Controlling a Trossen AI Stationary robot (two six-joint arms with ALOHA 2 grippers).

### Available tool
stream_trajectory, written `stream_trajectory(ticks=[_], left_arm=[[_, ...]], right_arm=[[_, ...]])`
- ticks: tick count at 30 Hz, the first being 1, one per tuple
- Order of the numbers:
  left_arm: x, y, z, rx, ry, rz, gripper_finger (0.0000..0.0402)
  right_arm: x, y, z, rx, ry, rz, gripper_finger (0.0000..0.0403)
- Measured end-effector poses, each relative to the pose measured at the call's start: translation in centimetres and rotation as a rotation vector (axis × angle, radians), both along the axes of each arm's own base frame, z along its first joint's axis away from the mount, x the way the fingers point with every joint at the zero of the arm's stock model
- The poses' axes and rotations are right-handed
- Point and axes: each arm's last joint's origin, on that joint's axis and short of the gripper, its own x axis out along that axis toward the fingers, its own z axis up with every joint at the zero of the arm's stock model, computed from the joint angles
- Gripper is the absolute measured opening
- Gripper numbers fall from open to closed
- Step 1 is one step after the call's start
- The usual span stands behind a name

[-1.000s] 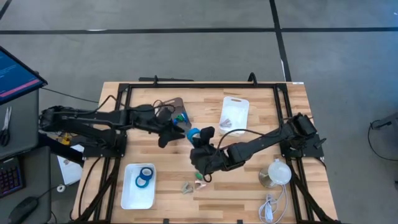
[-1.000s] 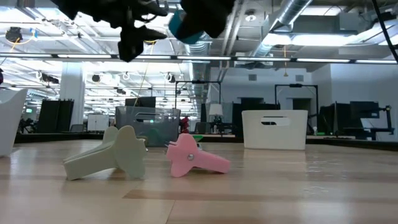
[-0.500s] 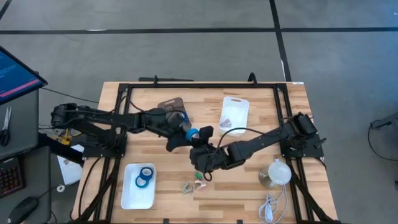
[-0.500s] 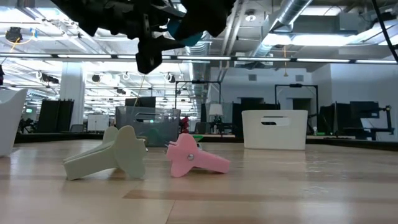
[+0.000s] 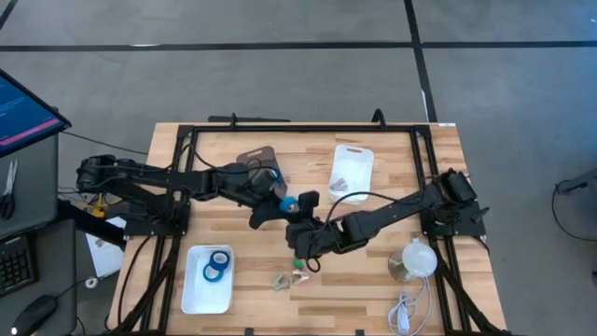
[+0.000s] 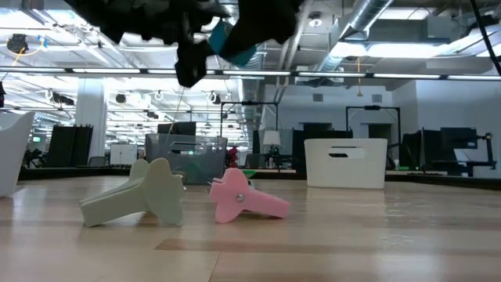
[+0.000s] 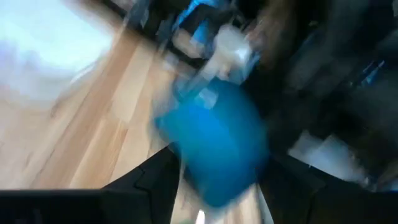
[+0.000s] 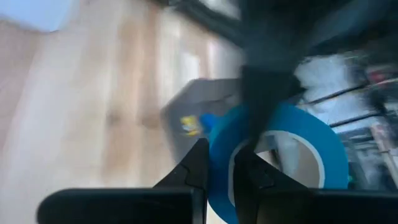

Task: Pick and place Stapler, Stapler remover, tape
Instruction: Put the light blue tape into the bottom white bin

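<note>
- The right gripper [image 5: 300,207] hung above the middle of the table, its fingers pinched on the wall of a blue tape roll [image 5: 290,203], one finger through the pale core as its own wrist camera showed [image 8: 273,155].
- The left gripper [image 5: 270,199] had its fingers about half open and stood right against that same roll from the other side; from its wrist the roll [image 7: 214,146] filled the gap between the two dark fingers [image 7: 155,180]. Whether they touched it I could not tell.
- From table height, the roll [image 6: 231,39] sat high in the air between both dark arms.
- Two more rolls of blue tape [image 5: 218,266] lay in a white tray [image 5: 198,294] at the front left of the table.
- A pale green staple remover [image 6: 141,196] and a pink staple remover [image 6: 243,197] lay side by side on the wood near the front edge, below the grippers.
- A clear bin [image 5: 256,159] holding small items stood just behind the left gripper, and a white bin [image 5: 353,168] stood further right.
</note>
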Motion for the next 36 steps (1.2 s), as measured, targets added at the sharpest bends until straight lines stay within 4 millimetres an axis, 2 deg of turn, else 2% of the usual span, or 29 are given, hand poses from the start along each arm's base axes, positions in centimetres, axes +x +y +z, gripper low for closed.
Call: stream_trajectory(ticks=[5,12,33,36], left_arm=[[0.04,0.28,0.29,0.015,-0.021,0.0,0.0191],[0.01,-0.04,0.33,0.0,-0.027,-0.054,0.0187],[-0.02,-0.08,0.54,-0.014,-0.058,-0.109,0.0122],[0.03,-0.04,0.75,-0.006,-0.082,-0.115,0.0117]], right_arm=[[-0.62,0.47,-0.55,0.002,0.039,-0.017,0.0029],[-0.34,0.26,-0.39,0.005,0.019,-0.016,0.0029],[0.08,-0.36,-0.17,-0.013,0.002,-0.021,0.0029],[0.03,-0.06,-0.13,-0.029,-0.011,-0.03,0.0066]])
